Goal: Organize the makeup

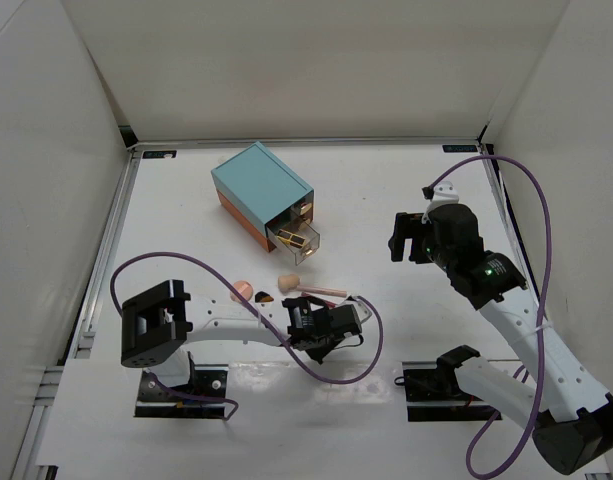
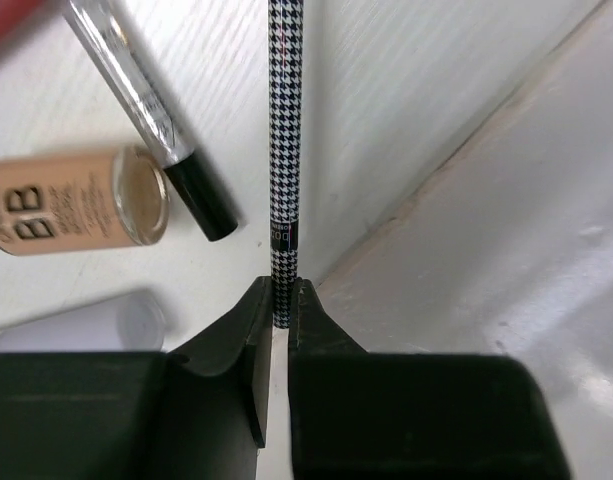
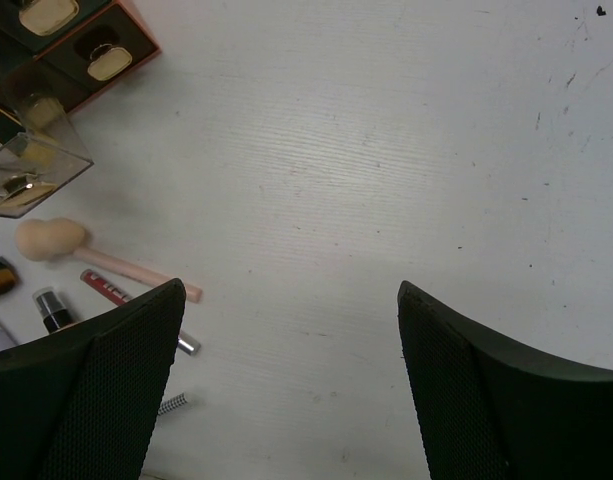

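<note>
The left gripper (image 2: 281, 300) is low over the table (image 2: 406, 90), near the middle. Its jaws are closed tight on the end of a slim houndstooth pencil (image 2: 286, 130), which runs straight out from the fingertips. Whether the pencil lies on the table or is lifted off it cannot be told.

In the left wrist view, a clear tube (image 2: 146, 105) with a black cap lies at an angle just left of the pencil. Left of that, a beige bottle (image 2: 76, 205) marked BB lies on its side, with a blurred white tube (image 2: 86, 325) nearer the camera.

From above, the loose makeup is clustered just far of this gripper. It includes a peach puff (image 1: 243, 290) and, to its right, a sponge (image 1: 288, 283) on a pink stick.

Farther back stands a teal box (image 1: 256, 185) with an orange side. Its clear drawer (image 1: 298, 243) is pulled out toward the cluster, with something gold in it.

At the right, the right gripper (image 3: 288, 290) hangs over bare table, well apart from the makeup. Its jaws are spread wide and hold nothing. At the left of its view, beside the sponge's stick, lie a red tube (image 3: 106, 288) and the black-capped beige bottle.
</note>
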Tool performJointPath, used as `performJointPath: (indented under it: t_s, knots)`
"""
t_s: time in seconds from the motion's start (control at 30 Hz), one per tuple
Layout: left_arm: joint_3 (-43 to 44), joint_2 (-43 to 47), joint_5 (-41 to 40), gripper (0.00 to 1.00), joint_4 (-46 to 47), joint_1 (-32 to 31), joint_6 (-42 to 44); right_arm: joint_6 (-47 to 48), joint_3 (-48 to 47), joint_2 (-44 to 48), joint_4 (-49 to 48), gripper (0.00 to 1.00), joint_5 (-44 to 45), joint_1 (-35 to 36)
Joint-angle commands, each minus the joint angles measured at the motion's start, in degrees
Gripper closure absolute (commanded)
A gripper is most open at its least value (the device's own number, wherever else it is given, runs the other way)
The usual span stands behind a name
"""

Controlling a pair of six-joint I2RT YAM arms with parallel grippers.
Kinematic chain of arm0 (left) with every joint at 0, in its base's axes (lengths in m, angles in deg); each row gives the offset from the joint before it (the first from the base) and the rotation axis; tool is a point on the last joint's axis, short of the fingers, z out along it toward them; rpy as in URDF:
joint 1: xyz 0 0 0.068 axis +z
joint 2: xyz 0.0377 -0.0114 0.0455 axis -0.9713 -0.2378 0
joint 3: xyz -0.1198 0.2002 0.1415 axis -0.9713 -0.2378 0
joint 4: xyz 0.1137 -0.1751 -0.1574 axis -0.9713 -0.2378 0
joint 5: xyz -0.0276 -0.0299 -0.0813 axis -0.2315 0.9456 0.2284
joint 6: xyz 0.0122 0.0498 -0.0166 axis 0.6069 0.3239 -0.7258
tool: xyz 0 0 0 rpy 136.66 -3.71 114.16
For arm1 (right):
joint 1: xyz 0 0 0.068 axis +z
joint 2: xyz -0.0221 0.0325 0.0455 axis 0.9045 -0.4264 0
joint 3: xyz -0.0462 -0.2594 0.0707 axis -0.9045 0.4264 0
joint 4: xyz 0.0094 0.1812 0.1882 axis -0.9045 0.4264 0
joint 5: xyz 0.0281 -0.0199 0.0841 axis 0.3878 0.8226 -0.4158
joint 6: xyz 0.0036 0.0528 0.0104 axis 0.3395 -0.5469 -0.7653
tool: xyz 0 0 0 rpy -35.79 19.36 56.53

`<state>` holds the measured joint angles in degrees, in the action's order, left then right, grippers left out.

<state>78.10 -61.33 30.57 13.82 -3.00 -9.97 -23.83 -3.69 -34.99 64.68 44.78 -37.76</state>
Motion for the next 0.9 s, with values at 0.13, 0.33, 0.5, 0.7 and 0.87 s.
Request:
performJointPath:
  t_s: [0.13, 0.33, 0.5, 0.7, 0.87]
  knots:
    - [6.63, 6.27, -6.33, 0.9, -1.65, 0.4, 4.11, 0.53, -0.23, 1.65, -1.42, 0.12, 0.23, -0.29]
    - [19.89, 5.14, -9.16, 0.91, -10.96, 7.08, -8.02, 0.18, -0.76, 1.3, -1.59, 0.12, 0.23, -0.29]
    - [24.57, 8.83, -11.45, 0.91, -12.37, 8.57, -15.55, 0.18, -1.98, 0.78, -1.06, 0.12, -0.12, -0.29]
    - [24.23, 11.82, -6.63, 0.91, -10.11, 17.45, -26.03, -0.88, -1.99, 0.6, -0.71, 0.12, -0.12, -0.29]
    - [18.17, 13.92, 3.82, 0.9, 6.05, 23.94, -33.14, -2.11, -1.81, 0.95, -1.24, 0.12, -0.47, -0.29]
